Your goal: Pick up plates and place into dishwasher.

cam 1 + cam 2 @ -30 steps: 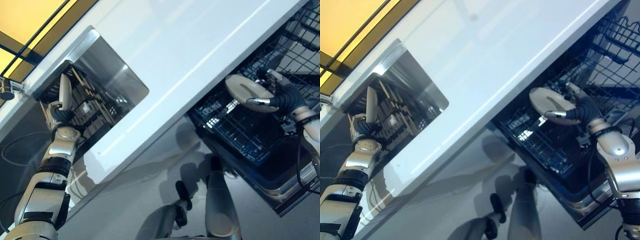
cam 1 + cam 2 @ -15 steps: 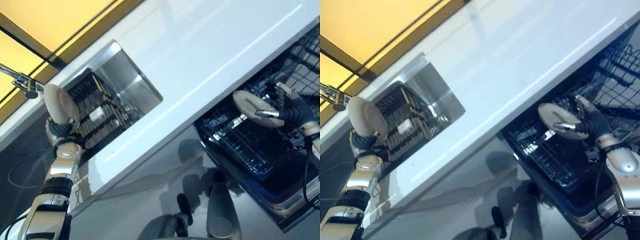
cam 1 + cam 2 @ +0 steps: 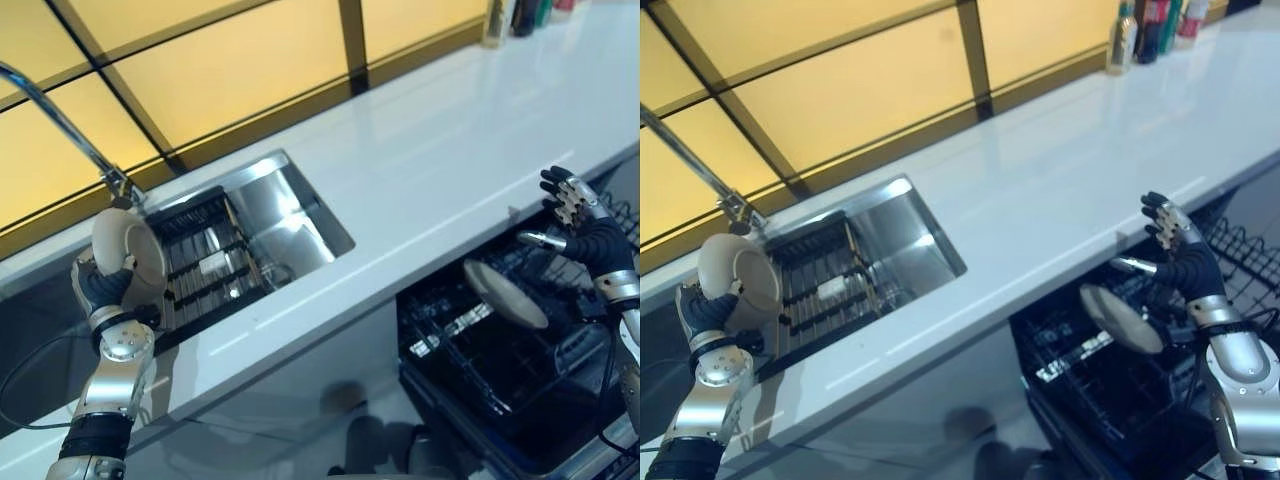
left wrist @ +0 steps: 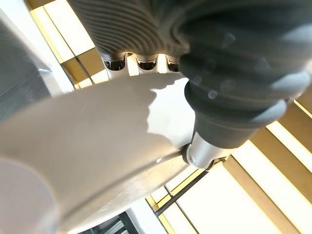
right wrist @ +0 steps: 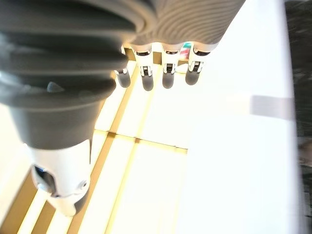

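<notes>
Left hand [image 3: 103,288]: fingers curled round a plate [image 3: 130,262] over the sink [image 3: 300,205]. Right hand [image 3: 590,235]: fingers spread, empty. Second plate [image 3: 505,293]: tilted in the dishwasher rack [image 3: 470,365].

A long white glossy countertop [image 3: 440,170] is running diagonally across the scene. A rectangular stainless-steel sink basin [image 3: 285,215] is sitting recessed into it, with a dark ribbed wire rack [image 3: 205,260] lying inside the basin and a small pale object resting among its bars. A curved chrome tap spout [image 3: 60,115] is arching over the sink's far corner. Behind the counter, amber-yellow wall panels [image 3: 850,85] divided by dark brown framing strips [image 3: 975,55] are glowing. Several bottles [image 3: 1150,25], one pale and others dark or coloured, are standing together at the far end of the countertop.
</notes>
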Controlling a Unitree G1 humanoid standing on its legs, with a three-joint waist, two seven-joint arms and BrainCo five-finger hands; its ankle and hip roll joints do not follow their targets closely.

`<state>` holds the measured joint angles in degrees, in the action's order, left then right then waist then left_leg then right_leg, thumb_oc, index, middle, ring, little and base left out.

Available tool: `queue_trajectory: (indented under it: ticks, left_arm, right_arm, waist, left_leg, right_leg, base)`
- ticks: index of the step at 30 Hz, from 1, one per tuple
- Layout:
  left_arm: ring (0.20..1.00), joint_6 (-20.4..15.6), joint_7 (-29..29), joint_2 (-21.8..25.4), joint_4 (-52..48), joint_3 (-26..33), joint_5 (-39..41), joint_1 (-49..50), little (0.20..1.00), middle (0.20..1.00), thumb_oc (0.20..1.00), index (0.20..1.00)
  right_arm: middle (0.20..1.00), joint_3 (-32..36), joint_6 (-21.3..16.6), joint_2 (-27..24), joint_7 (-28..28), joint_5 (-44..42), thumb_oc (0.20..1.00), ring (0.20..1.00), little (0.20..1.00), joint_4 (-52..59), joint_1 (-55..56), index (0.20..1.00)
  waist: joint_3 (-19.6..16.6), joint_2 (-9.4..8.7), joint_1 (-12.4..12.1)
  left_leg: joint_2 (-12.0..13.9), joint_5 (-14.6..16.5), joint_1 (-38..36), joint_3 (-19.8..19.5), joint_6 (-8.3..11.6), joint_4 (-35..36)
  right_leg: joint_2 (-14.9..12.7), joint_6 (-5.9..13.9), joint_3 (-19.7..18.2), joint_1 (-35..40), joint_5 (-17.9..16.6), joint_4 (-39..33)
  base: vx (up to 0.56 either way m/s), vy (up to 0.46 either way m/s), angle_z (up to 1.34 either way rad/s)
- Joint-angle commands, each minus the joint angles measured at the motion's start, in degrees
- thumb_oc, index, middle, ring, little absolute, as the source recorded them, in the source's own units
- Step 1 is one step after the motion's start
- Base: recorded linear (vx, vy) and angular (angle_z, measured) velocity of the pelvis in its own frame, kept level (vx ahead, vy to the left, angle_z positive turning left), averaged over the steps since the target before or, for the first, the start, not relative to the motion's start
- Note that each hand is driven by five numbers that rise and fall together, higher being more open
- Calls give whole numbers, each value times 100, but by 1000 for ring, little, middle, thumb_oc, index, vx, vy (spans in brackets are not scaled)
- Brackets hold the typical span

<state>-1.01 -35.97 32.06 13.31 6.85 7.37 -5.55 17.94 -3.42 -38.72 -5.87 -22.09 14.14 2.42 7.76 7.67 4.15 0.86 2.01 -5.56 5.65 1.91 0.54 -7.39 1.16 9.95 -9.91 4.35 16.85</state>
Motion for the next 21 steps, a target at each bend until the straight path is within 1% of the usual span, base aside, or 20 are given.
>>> queue_trajectory:
  ticks: [1, 2, 3, 6, 7, 9, 10, 11, 14, 17, 18, 21]
  left_arm:
    - [200, -657, 577, 740, -549, 571, -338, 6, 200, 200, 200, 200]
    - [200, -766, 972, 742, -751, 531, -178, -27, 200, 200, 200, 200]
    - [200, -815, 1142, 727, -834, 514, -106, -38, 200, 200, 200, 200]
    - [200, -1016, 1919, 707, -1056, 374, 357, -136, 200, 200, 200, 200]
    - [200, -1071, 2082, 699, -1077, 351, 444, -156, 200, 200, 200, 200]
    - [200, -1253, 2828, 728, -1108, 238, 867, -273, 200, 200, 200, 200]
    - [200, -1252, 2918, 731, -1118, 232, 931, -282, 200, 200, 200, 200]
    - [200, -1241, 3191, 741, -1159, 189, 1103, -321, 200, 200, 200, 200]
    - [200, -1335, 4099, 843, -1134, 0, 1745, -493, 200, 200, 200, 200]
    - [200, -1321, 5053, 924, -1154, -294, 2396, -740, 200, 200, 200, 200]
    - [200, -1302, 5458, 936, -1172, -427, 2664, -846, 200, 200, 200, 200]
    - [200, -1097, 6191, 938, -1193, -781, 3152, -1149, 200, 200, 200, 200]
  right_arm:
    - [1000, -74, -470, 246, 139, -26, 1000, 1000, 1000, 373, -381, 1000]
    - [1000, -151, -494, 280, 175, -20, 1000, 1000, 1000, 354, -464, 1000]
    - [1000, -186, -515, 294, 170, -21, 1000, 1000, 1000, 340, -511, 1000]
    - [1000, -412, -590, 326, 177, -8, 1000, 1000, 1000, 283, -749, 1000]
    - [1000, -448, -616, 330, 169, -2, 1000, 1000, 1000, 271, -787, 1000]
    - [1000, -644, -676, 282, 146, -48, 1000, 1000, 1000, 196, -992, 1000]
    - [1000, -667, -682, 275, 134, -63, 1000, 1000, 1000, 183, -1021, 1000]
    - [1000, -754, -679, 265, 85, -105, 1000, 1000, 1000, 148, -1127, 1000]
    - [1000, -1037, -659, 178, -48, -300, 1000, 1000, 1000, 67, -1438, 1000]
    - [1000, -1405, -651, 114, -182, -500, 1000, 1000, 1000, -28, -1794, 1000]
    - [1000, -1562, -647, 103, -267, -578, 1000, 1000, 1000, -79, -1950, 1000]
    - [1000, -2030, -682, 114, -334, -595, 1000, 1000, 1000, -252, -2366, 1000]
  waist:
    - [-393, -408, -186]
    - [-446, -432, -256]
    - [-464, -441, -281]
    - [-535, -464, -399]
    - [-541, -466, -413]
    - [-592, -481, -483]
    - [-597, -482, -490]
    - [-613, -488, -518]
    - [-647, -500, -577]
    - [-682, -509, -638]
    - [-698, -516, -665]
    - [-740, -542, -743]
  left_leg:
    - [-233, 356, 43, -97, -89, -99]
    - [-213, 344, 17, -136, -86, -47]
    - [-204, 331, 3, -154, -82, -17]
    - [-163, 275, -44, -216, -62, 116]
    - [-157, 263, -54, -228, -58, 140]
    - [-137, 238, -61, -248, -43, 185]
    - [-135, 235, -61, -249, -40, 190]
    - [-128, 229, -60, -253, -35, 200]
    - [-120, 217, -52, -271, -29, 212]
    - [-114, 203, -38, -279, -28, 218]
    - [-109, 199, -34, -275, -27, 221]
    - [-99, 187, -35, -273, -26, 229]
  right_leg:
    - [-9, 412, -20, 1313, 48, -1453]
    - [14, 418, 18, 1368, 38, -1507]
    - [26, 419, 38, 1398, 27, -1538]
    - [70, 427, 112, 1492, 4, -1635]
    - [77, 427, 123, 1508, -1, -1651]
    - [95, 428, 167, 1551, -14, -1703]
    - [97, 427, 175, 1555, -17, -1710]
    - [102, 428, 195, 1564, -22, -1723]
    - [112, 430, 238, 1587, -37, -1756]
    - [121, 424, 276, 1615, -50, -1787]
    - [122, 423, 300, 1624, -57, -1801]
    - [113, 412, 380, 1677, -79, -1851]
  base:
    - [-61, -100, 10]
    - [-56, -86, 18]
    - [-68, -87, 25]
    - [-66, -51, 10]
    - [-67, -33, 9]
    - [-64, -24, 9]
    - [-53, -15, 15]
    - [-51, -10, 15]
    - [-62, -9, 2]
    - [-63, -4, 3]
    - [-59, -7, 5]
    - [-38, -10, 6]
